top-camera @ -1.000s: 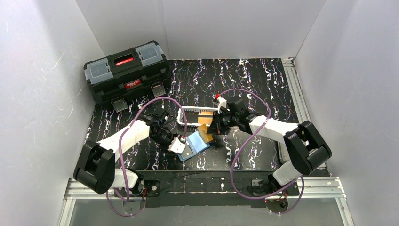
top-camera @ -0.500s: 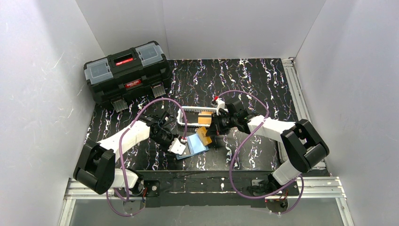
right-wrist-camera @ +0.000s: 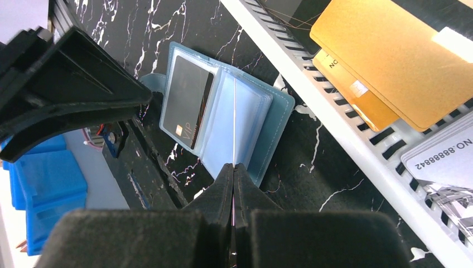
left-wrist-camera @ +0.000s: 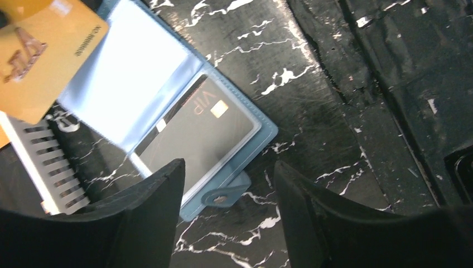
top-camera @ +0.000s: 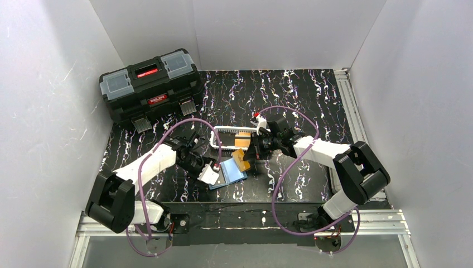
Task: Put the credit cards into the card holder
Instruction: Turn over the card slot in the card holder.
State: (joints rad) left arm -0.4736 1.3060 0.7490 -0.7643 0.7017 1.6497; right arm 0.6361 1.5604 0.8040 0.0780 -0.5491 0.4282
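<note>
The teal card holder (left-wrist-camera: 262,131) (top-camera: 230,172) lies open on the table, a black card (left-wrist-camera: 195,128) (right-wrist-camera: 187,95) in its clear left sleeve. My left gripper (left-wrist-camera: 228,167) (top-camera: 205,169) hangs open just above the holder's snap tab (left-wrist-camera: 223,195), holding nothing. My right gripper (right-wrist-camera: 233,166) (top-camera: 249,156) is shut on an orange credit card (left-wrist-camera: 39,56) (top-camera: 241,160). That card is tilted over the holder's inner sleeves and shows edge-on in the right wrist view. More orange cards (right-wrist-camera: 401,61) and a pale card (right-wrist-camera: 446,162) lie in the white mesh basket (right-wrist-camera: 334,128).
The white mesh basket (top-camera: 226,133) stands just behind the holder. A black toolbox (top-camera: 149,84) sits at the back left. White walls close in three sides. A metal rail (top-camera: 348,106) runs along the table's right edge.
The right gripper has carried the orange card slightly left, over the holder's sleeves. The holder has shifted a little left. The left gripper stays beside the holder's near edge.
</note>
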